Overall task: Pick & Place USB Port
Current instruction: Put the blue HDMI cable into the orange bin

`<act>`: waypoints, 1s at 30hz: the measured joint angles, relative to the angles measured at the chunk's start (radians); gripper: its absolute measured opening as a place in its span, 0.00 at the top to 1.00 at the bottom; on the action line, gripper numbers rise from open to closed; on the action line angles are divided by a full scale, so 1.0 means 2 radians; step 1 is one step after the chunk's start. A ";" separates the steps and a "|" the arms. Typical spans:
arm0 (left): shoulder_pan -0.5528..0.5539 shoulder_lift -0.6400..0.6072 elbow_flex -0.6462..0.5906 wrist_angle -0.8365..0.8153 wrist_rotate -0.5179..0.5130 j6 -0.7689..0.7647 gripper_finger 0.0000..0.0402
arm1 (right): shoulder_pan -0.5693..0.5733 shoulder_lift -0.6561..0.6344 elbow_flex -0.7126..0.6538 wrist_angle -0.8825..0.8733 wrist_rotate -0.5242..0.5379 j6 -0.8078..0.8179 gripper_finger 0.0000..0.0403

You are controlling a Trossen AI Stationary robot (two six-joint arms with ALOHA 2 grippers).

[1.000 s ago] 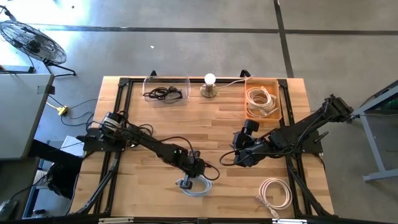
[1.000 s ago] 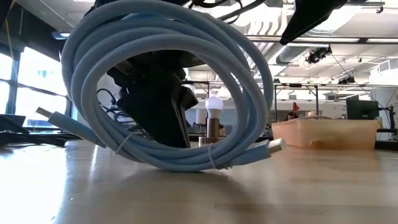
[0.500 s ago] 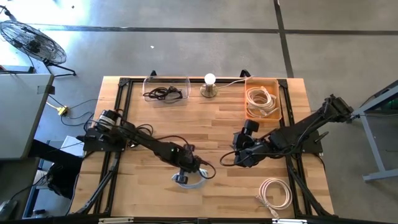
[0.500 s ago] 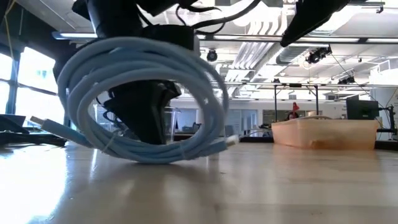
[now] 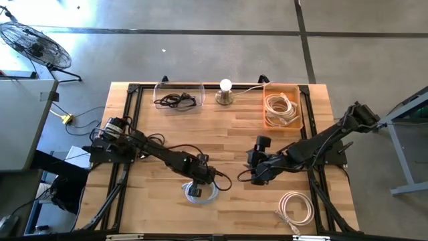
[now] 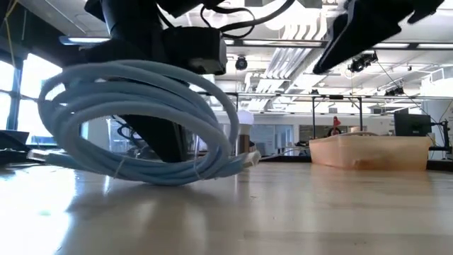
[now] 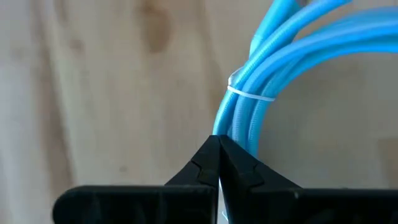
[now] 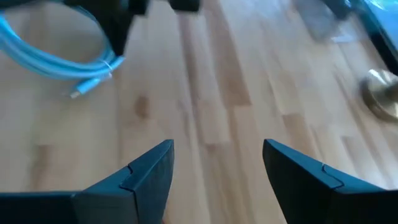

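Observation:
A light blue coiled USB cable (image 5: 202,192) sits near the table's near-middle, bound with a white tie (image 7: 251,95). My left gripper (image 5: 194,189) is shut on it. In the low view the coil (image 6: 134,120) stands tilted in front of the dark gripper (image 6: 166,138). My right gripper (image 5: 252,176) hovers open to the right of the coil and touches nothing. The right wrist view shows the coil (image 8: 56,59) ahead of its fingers. My left gripper pinches the bundled strands of the blue coil (image 7: 239,134) between its two fingers, just beside the white tie, coming from above. The coil hangs tilted below the fingers, with its lower side (image 6: 141,176) on the table.
A beige coiled cable (image 5: 296,206) lies at the near right. An orange bin (image 5: 298,106) with white cables, a lamp with a bulb (image 5: 226,92) and a clear bin (image 5: 178,98) with a black cable stand along the far edge. Bare wood lies between the two grippers.
My left gripper has moved toward the table's left and far edge, taking the blue coil with it. The coil has tipped from nearly upright to a flatter tilt, its lower side sliding on the table. My right gripper has shifted slightly left and near.

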 joint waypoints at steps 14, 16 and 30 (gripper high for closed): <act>-0.008 -0.002 0.001 -0.012 0.048 -0.012 1.00 | 0.000 0.000 0.000 0.026 -0.015 -0.025 0.41; -0.008 -0.002 0.001 -0.013 0.047 -0.012 1.00 | 0.000 0.000 0.000 0.027 -0.015 -0.025 0.41; -0.007 -0.002 0.033 -0.076 0.017 0.000 1.00 | 0.000 0.000 0.000 0.026 -0.015 -0.026 0.41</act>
